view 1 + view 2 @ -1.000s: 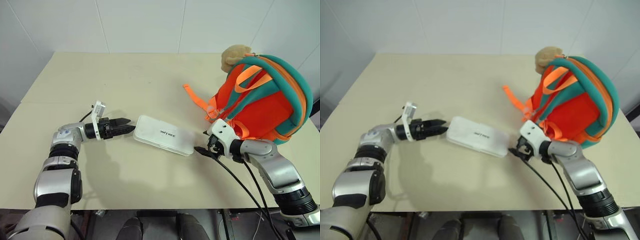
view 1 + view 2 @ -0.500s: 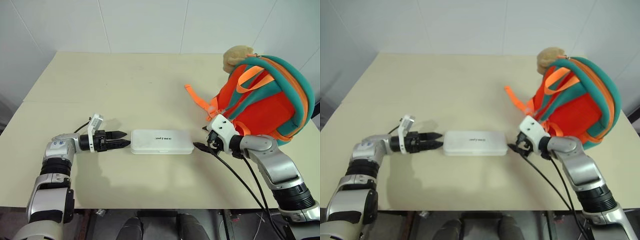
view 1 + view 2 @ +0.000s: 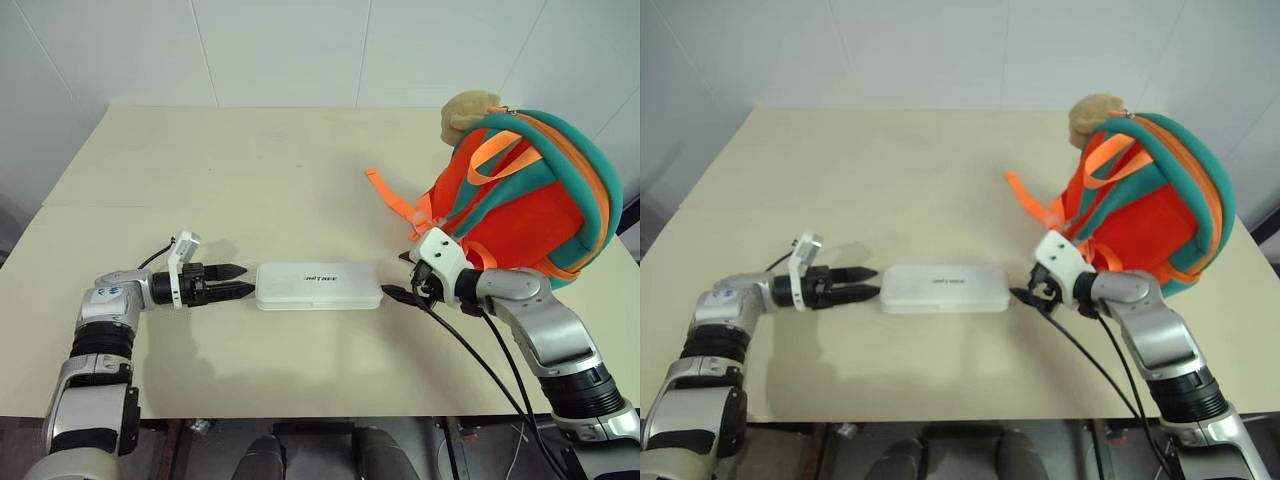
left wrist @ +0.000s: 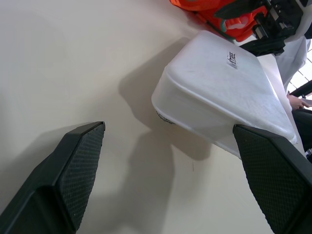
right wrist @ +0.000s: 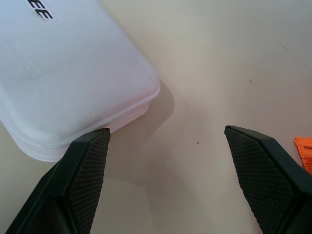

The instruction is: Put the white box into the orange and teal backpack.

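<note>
The cream table (image 3: 250,160) holds the orange and teal backpack (image 3: 530,200), standing well to the right of the white box (image 3: 318,286). The box lies flat between two grippers. The left gripper (image 3: 232,281) and the right gripper (image 3: 392,291) both have their fingers spread wide, holding nothing.

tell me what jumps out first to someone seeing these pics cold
The orange and teal backpack stands out first, upright at the table's right side with a tan plush toy at its top. Next comes the white box, flat on the table near the middle, with the open left pincer at one end and the open right pincer at the other.
</note>
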### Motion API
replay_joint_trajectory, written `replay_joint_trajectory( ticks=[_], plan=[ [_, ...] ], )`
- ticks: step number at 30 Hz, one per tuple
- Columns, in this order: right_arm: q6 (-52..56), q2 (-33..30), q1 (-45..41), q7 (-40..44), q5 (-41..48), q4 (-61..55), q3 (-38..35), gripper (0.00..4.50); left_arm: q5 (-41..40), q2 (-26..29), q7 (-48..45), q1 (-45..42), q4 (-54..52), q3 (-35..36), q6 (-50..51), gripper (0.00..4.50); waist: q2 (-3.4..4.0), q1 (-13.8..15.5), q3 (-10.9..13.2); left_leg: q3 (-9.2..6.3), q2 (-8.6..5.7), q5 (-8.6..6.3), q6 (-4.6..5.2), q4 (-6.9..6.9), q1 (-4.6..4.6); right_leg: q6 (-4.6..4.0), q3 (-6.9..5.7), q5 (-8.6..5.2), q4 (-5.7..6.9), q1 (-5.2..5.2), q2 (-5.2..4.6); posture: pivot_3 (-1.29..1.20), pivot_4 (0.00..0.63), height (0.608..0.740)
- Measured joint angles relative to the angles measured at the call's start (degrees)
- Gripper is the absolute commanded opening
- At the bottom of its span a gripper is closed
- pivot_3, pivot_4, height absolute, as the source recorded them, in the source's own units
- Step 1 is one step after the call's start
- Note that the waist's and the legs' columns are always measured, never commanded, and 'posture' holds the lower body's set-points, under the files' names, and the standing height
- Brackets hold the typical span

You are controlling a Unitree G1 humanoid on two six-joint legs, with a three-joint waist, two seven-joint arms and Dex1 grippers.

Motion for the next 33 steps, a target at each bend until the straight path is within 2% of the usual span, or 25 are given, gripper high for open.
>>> replay_joint_trajectory(
  ticks=[10,20,25,28,33],
  plan=[
    [-0.76,0.70,-0.36,1.44,0.14,-0.02,0.57,4.49,-0.18,2.53,2.47,4.58,-6.25,-0.68,-2.29,4.50,-0.01,-0.09,-0.01,0.08,0.05,0.00,-0.01,-0.01,0.14,-0.06,0.01,0.00,-0.14,0.05,-0.01,0.00,0.150,0.740],
    [-1.86,1.25,-0.92,2.80,0.22,-0.03,0.72,4.49,2.57,3.80,7.72,6.47,-6.03,-3.42,-13.50,4.50,-0.01,-0.05,-0.01,0.14,0.10,0.00,-0.01,-0.08,0.88,-0.26,0.00,0.11,-0.16,0.68,0.01,0.00,0.150,0.740],
    [-2.86,1.38,-0.96,3.28,0.53,-0.04,0.72,4.49,4.10,7.61,8.34,8.23,-6.74,-4.73,-17.85,4.50,-0.01,-0.61,-0.01,0.15,0.16,0.00,-0.01,-0.15,1.14,-0.28,-0.01,0.12,-0.29,0.96,0.03,0.00,0.150,0.740],
    [-2.93,1.38,-0.94,3.60,0.59,-0.11,0.72,4.49,1.14,9.64,7.01,10.54,-9.17,-2.35,-12.66,4.50,0.01,-1.01,0.00,0.15,0.18,-0.05,-0.02,-0.19,1.04,-0.29,-0.01,0.09,-0.32,0.88,0.03,0.00,0.150,0.740],
    [-3.20,1.36,-0.94,4.09,0.55,-0.11,0.74,4.49,-12.93,8.41,6.53,12.45,-15.95,5.28,10.14,4.50,0.00,-0.61,0.00,0.05,0.18,-0.09,-0.01,-0.10,0.32,-0.26,-0.08,0.06,-0.03,0.20,0.02,0.00,0.150,0.740]
  ],
)
